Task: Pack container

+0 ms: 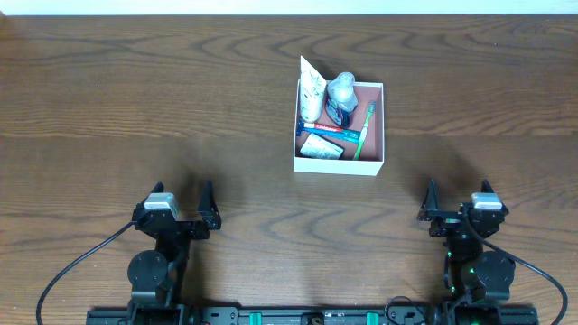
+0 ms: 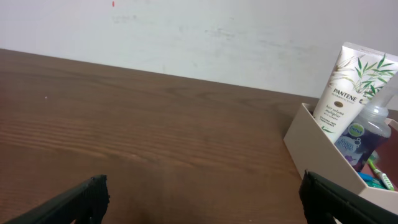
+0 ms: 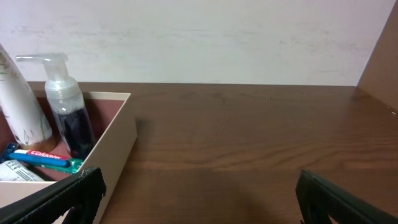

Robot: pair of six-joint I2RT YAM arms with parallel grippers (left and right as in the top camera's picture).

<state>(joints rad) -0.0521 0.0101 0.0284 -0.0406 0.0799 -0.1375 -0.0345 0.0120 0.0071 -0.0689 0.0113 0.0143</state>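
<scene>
On the bench (image 1: pixel 135 108), the container (image 1: pixel 339 165) holds a Pantene tube (image 1: pixel 312 90), perhaps a toothbrush (image 1: pixel 364 135); left end effector (image 1: pixel 183 191) and right end effector (image 1: pixel 459 190) gape wide.

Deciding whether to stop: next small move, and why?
Probably none; stay parked. The square white cardboard box holds the white tube, pump bottle, toothpaste and green toothbrush; nothing lies outside it; left gripper and right gripper are open, empty.
</scene>
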